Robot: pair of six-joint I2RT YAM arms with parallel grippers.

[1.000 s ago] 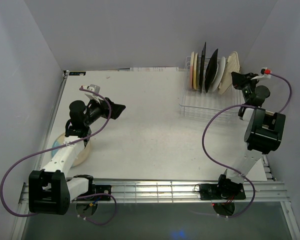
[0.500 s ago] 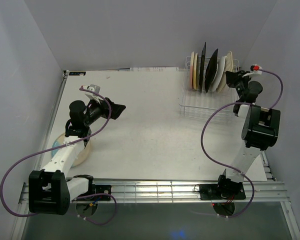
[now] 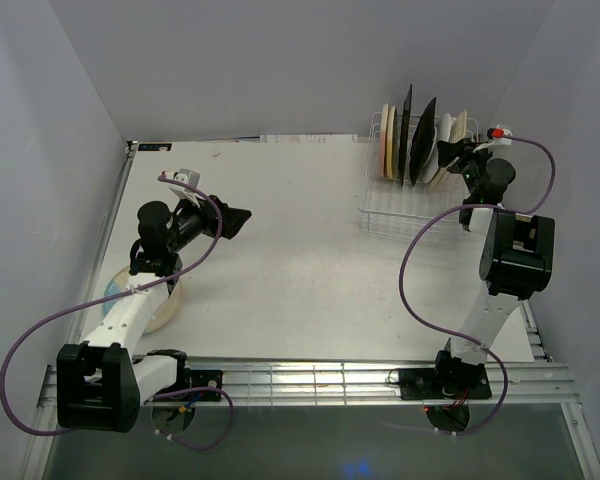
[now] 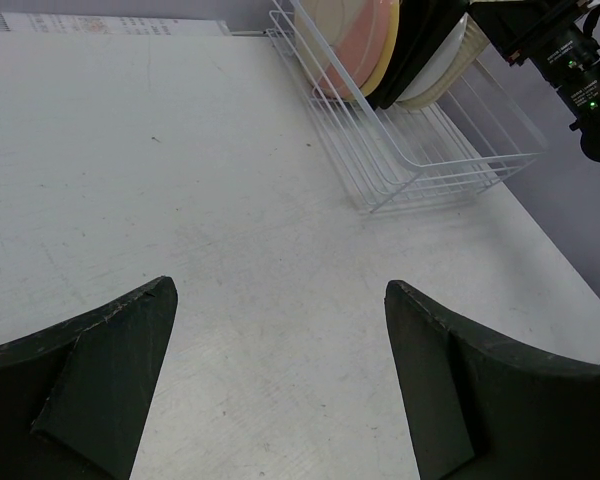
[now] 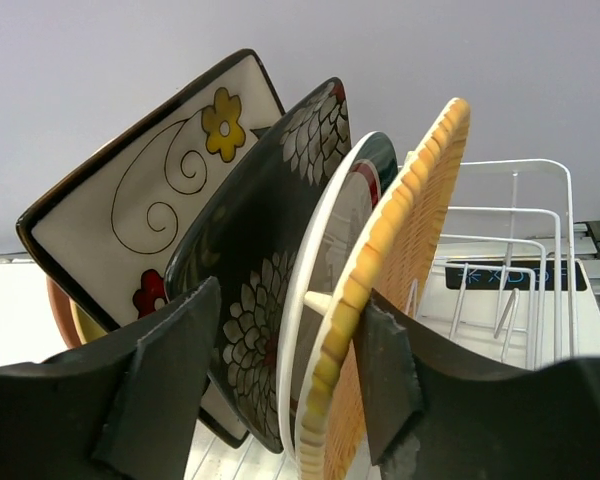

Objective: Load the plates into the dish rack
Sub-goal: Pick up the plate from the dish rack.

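Observation:
The white wire dish rack (image 3: 400,215) stands at the back right and holds several upright plates. In the right wrist view they are, left to right, the cream floral square (image 5: 170,170), black floral square (image 5: 270,260), green-rimmed white round (image 5: 325,270) and orange ribbed square (image 5: 410,220). My right gripper (image 5: 290,292) is open and straddles the edges of the last three, its right finger against the orange plate's back. Pink-cream (image 4: 345,40) and yellow-cream (image 4: 388,50) plates stand at the rack's left end. The blue-cream plate (image 3: 158,305) lies flat under my left arm. My left gripper (image 3: 238,218) is open and empty above the table.
The rack's near half (image 4: 420,165) holds no plates. Grey walls close in on the left, back and right. A metal rail (image 3: 310,380) runs along the near edge between the arm bases. Purple cables loop from both arms.
My right gripper has moved left toward the rack. The orange plate has gone from leaning right to standing nearly upright against the other plates. The left arm has not moved.

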